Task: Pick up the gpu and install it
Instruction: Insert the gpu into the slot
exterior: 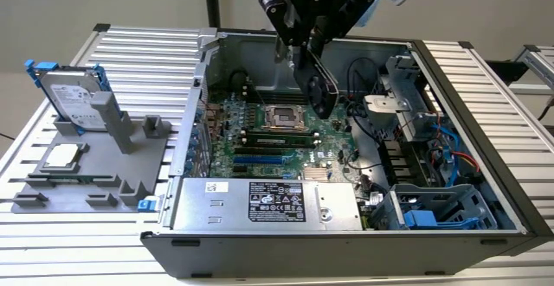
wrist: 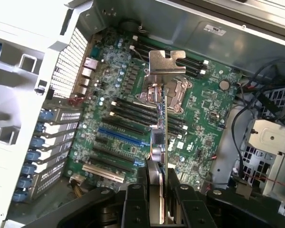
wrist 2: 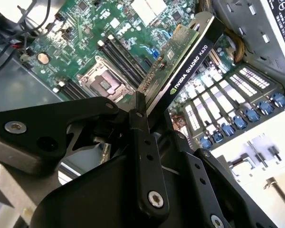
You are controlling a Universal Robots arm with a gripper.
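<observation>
My gripper (exterior: 308, 54) hangs over the open computer case (exterior: 484, 169), shut on the gpu (exterior: 318, 88). The card is held on edge, its black cooler and fan facing the exterior view's camera. It floats above the green motherboard (exterior: 286, 140), near the CPU socket (exterior: 281, 115), touching nothing below. In the second wrist view the gpu (wrist 2: 186, 59) runs out from between the black fingers (wrist 2: 138, 124), green board on one face, black shroud on the other. In the first wrist view the gpu (wrist: 159, 126) is seen edge-on, its silver bracket (wrist: 166, 64) at the far end, above the CPU socket.
A grey fixture (exterior: 95, 163) on the exterior view's left holds a silver hard drive (exterior: 74, 98) in a blue frame. Inside the case sit the power supply (exterior: 259, 205), a blue-tabbed drive cage (exterior: 433, 214) and loose cables (exterior: 450, 150). The slatted table (exterior: 147, 59) surrounds the case.
</observation>
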